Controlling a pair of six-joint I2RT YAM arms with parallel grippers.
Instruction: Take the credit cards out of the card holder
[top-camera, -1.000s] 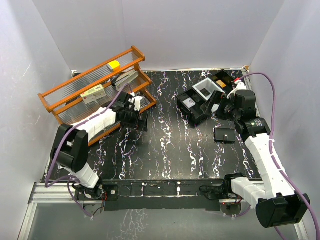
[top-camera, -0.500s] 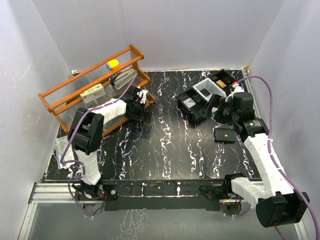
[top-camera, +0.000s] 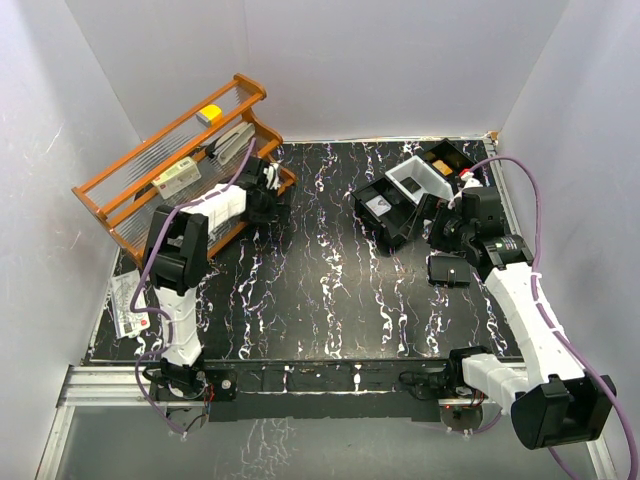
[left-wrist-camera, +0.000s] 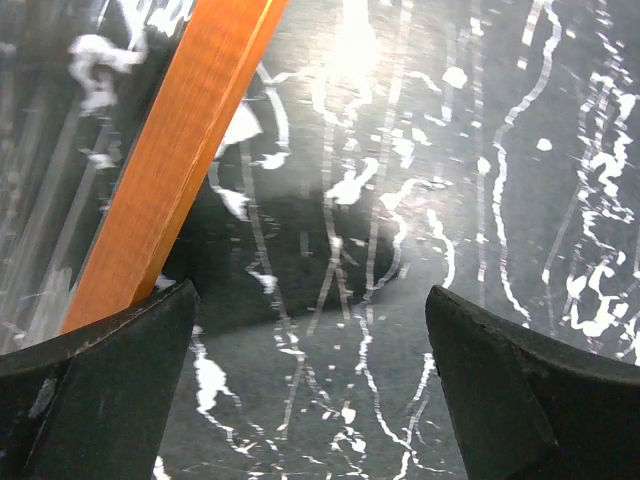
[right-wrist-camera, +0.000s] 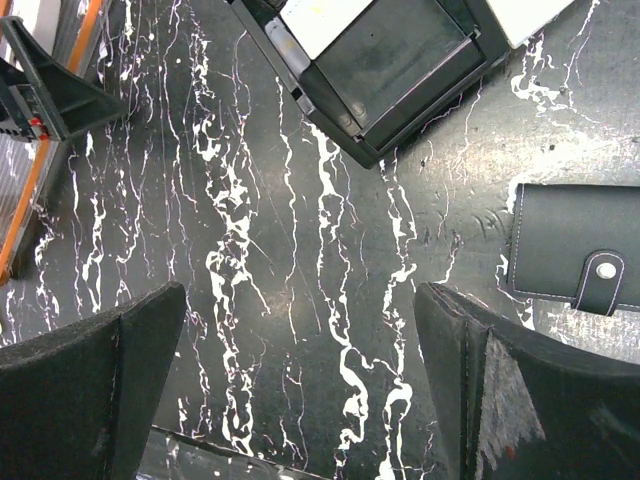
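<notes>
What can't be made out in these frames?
- Cards: the card holder lies closed in the right wrist view, snap tab over its front, so none shows. That view's right edge also crops it.
- Tray contents: too small in the top view, and cut off by the top edge in the right wrist view.
- Rack: blurred in the left wrist view, and its item labels are too small from the top.

Plain white walls (top-camera: 400, 70) on 3 sides; black white-veined tabletop (top-camera: 320, 300); even light.
</notes>
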